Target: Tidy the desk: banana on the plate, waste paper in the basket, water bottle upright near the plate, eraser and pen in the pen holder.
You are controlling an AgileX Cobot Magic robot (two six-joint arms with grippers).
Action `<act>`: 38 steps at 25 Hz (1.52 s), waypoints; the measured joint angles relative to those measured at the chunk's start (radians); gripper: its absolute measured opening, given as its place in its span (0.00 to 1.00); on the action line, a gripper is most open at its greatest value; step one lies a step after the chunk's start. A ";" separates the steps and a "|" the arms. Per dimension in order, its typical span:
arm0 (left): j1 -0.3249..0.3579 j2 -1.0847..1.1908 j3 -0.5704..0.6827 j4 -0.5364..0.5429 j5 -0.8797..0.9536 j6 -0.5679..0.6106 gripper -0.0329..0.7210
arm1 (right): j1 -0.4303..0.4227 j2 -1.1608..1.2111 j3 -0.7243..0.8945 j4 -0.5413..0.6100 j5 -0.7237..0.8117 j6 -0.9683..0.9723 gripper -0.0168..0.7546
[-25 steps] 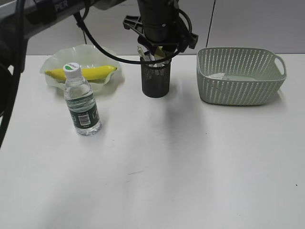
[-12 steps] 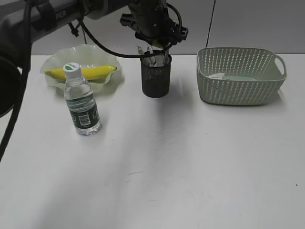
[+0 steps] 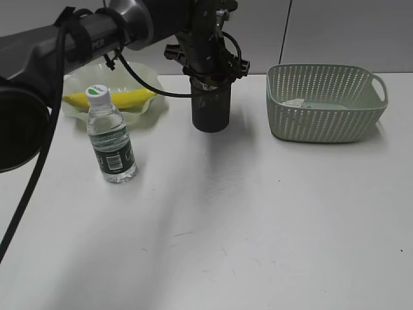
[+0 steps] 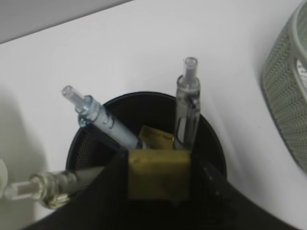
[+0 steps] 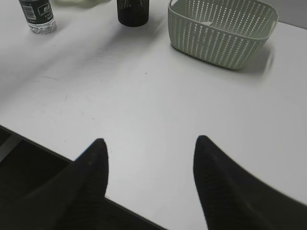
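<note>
In the left wrist view my left gripper is shut on the eraser, a yellow-brown block held just over the mouth of the black mesh pen holder. A clear pen and two more stand in the holder. Seen from outside, the left gripper covers the top of the pen holder. The banana lies on the green plate. The water bottle stands upright in front of the plate. Waste paper lies in the basket. My right gripper hangs open over the bare desk.
The left arm and its cables reach in from the upper left, across the plate. The basket stands right of the pen holder. The desk's near edge runs just under the right gripper.
The left gripper has moved about above the pen holder and now sits lower on its mouth, hiding the pens in the exterior view. Everything else has stayed put.
</note>
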 joint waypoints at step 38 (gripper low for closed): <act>0.001 -0.460 0.001 -0.002 0.296 0.037 0.50 | 0.000 0.000 0.000 -0.001 0.000 0.000 0.61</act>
